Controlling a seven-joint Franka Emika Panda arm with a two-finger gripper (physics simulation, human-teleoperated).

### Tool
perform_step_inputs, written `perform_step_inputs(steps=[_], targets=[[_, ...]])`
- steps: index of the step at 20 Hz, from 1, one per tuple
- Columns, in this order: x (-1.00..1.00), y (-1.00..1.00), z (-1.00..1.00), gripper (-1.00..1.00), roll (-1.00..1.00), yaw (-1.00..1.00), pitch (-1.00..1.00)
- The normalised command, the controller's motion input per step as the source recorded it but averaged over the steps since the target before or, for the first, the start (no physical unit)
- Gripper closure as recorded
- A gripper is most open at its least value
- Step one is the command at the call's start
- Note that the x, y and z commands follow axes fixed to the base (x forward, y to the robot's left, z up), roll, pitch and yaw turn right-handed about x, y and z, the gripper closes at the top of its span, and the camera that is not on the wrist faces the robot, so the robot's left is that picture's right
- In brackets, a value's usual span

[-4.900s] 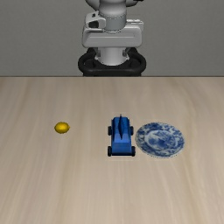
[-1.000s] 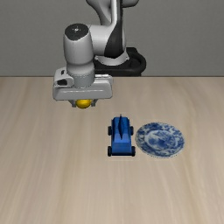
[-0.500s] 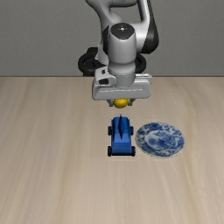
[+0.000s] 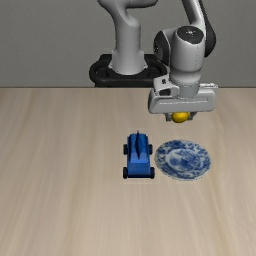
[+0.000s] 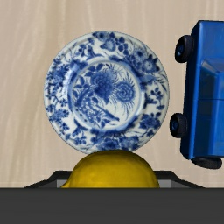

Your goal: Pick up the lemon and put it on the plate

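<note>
A yellow lemon [image 4: 180, 116] hangs in the air, with my gripper [image 4: 181, 117] shut on it. It is held above the far edge of the blue-and-white patterned plate [image 4: 183, 158], which lies on the wooden table at the exterior view's right. In the wrist view the lemon [image 5: 113, 171] sits between my fingers close to the camera, and the plate [image 5: 107, 92] lies below and just beyond it.
A blue toy car [image 4: 138, 156] stands on the table [image 4: 60, 190] right beside the plate, at its left in the exterior view; the car [image 5: 202, 92] also borders the plate in the wrist view. The robot's base [image 4: 128, 70] stands at the far side.
My arm has carried the lemon from above the toy car toward the exterior view's right, to above the plate. Several seconds ago the lemon lay on the table at the left.
</note>
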Motion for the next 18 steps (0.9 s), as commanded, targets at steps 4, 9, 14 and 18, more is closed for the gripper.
perform_step_inputs(steps=[4, 9, 14, 18], targets=[[1.0, 0.0, 0.0, 1.0, 0.0, 0.0, 0.0], [0.8, -0.2, 0.0, 1.0, 0.0, 0.0, 0.0], [-0.4, 0.0, 0.0, -1.0, 0.0, 0.0, 0.0], [0.0, 0.0, 0.0, -1.0, 0.0, 0.0, 0.0]])
